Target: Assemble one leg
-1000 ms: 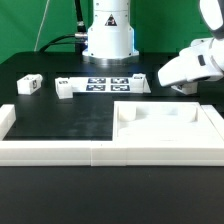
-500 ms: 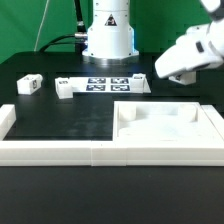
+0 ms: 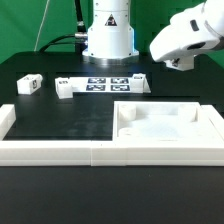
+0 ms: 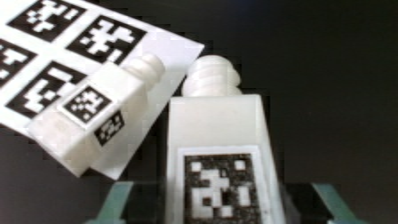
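At the exterior view's far left a loose peg (image 3: 28,84) lies on the dark table (image 3: 60,118). A second loose peg (image 3: 66,88) sits just beside the left end of the marker board (image 3: 108,84). Along the near edge runs the long white rail (image 3: 50,150), and to its right lies the big white panel (image 3: 165,125) with raised round posts in its corners.

Further right, and high above the table, hangs the gripper (image 3: 176,62). It is past the panel's far edge and well clear of everything on the table. From the wrist view the gripper (image 4: 217,203) is clenched on the leg (image 4: 217,125). The two dark fingers press the leg's sides at the end with the square tag.

The leg's long axis runs straight out from the fingers, with the rounded stub at the free end. That stub points past the marker board's corner, toward bare table.

So the leg is in the air, not on the panel. The panel lies below the gripper, nearer to the exterior camera and slightly left in that view. I would judge that the next move depends on bringing the stub down over one of the panel's far corners. I cannot tell from here which corner that will be.
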Motion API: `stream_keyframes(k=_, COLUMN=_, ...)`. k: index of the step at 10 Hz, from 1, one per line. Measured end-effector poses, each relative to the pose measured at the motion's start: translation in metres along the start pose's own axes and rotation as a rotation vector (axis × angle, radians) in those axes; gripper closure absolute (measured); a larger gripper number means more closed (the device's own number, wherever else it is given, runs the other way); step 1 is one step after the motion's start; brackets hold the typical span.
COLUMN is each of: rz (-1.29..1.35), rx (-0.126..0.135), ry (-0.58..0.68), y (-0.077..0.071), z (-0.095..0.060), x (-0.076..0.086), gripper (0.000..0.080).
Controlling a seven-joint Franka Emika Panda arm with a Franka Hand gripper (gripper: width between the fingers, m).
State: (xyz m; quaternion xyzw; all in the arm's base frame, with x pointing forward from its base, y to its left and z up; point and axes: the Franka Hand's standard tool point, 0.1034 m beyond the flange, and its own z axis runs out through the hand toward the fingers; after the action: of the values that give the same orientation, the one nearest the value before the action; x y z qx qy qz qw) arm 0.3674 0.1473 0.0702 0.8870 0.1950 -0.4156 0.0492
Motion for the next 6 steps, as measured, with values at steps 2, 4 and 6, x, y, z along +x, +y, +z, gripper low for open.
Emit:
stream_keyframes(k=2, rz=0.007, rx=-0.004, ry=0.121, y=0.002, z=-0.005, x=0.01, gripper=0.0509)
stream_keyframes(k=4, rz=0.002, rx=-0.04, ry=0.248, y=0.008, z=-0.018, x=0.004, gripper=0.0509)
stream_keyframes(k=6, rz=-0.016, rx=-0.061, ry=0.429, y=0.025, z=-0.046, x=0.001, gripper=0.0509)
